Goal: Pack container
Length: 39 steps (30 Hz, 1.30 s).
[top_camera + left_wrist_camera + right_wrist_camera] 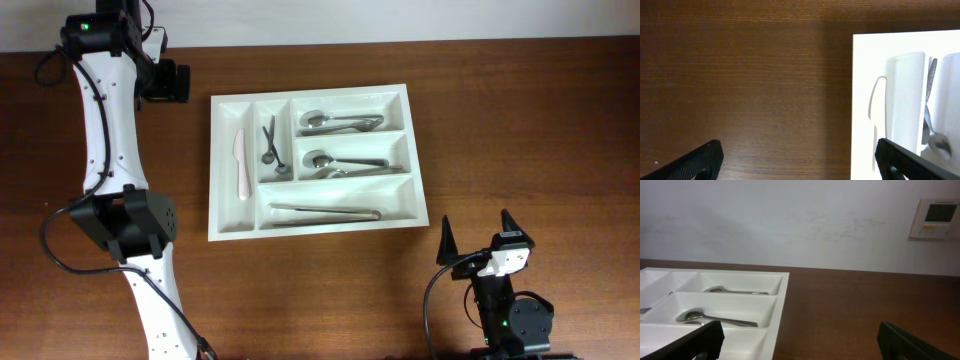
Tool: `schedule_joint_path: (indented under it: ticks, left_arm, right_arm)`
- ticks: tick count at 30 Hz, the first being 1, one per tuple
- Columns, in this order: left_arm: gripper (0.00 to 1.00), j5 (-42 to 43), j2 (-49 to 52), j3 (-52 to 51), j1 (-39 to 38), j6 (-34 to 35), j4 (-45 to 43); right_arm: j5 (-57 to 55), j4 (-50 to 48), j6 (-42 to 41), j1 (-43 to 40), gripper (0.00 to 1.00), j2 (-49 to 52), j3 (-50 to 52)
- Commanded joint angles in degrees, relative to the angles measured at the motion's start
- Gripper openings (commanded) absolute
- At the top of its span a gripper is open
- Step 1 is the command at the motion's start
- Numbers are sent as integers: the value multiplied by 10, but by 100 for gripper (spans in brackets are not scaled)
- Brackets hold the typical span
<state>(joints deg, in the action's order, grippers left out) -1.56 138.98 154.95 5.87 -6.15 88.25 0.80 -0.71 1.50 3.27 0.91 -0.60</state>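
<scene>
Right hand (pixel 478 232): nearest, at the near right of the counter (pixel 520 130); fingers spread, holding nothing.
Container (pixel 219 170): mid-counter, lying flat, its near right corner close to the right hand.
Contents: long utensil (pixel 325 211) in the nearest long compartment; spoons (pixel 340 162) in the middle one; spoon (pixel 340 122) in the farthest; white knife (pixel 240 160) and small dark utensils (pixel 270 145) in the narrow ones.
Left hand (pixel 172 82): far left, near the container's far corner; fingers spread, empty.
Loose items: none seen; packing judged about finished.
Hazard: a low sweep by the left hand could catch the rim, shoving the container and jumbling the sorted pieces.
</scene>
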Motion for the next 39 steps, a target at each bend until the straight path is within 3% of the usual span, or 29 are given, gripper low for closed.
schedule_joint_path:
  ticks: [1,32,39]
  left_arm:
    - [99,-2,2,10,3,5,1]
    - [99,-2,-1,10,2,5,1]
    - [99,-2,-147,10,-32,5,0]
  right_arm:
    - [-15,-2,-5,4,99,-7,3]
    - [-15,-1,-5,4,99,-7,3]
    - [-15,-1,-5,4,99,-7,3]
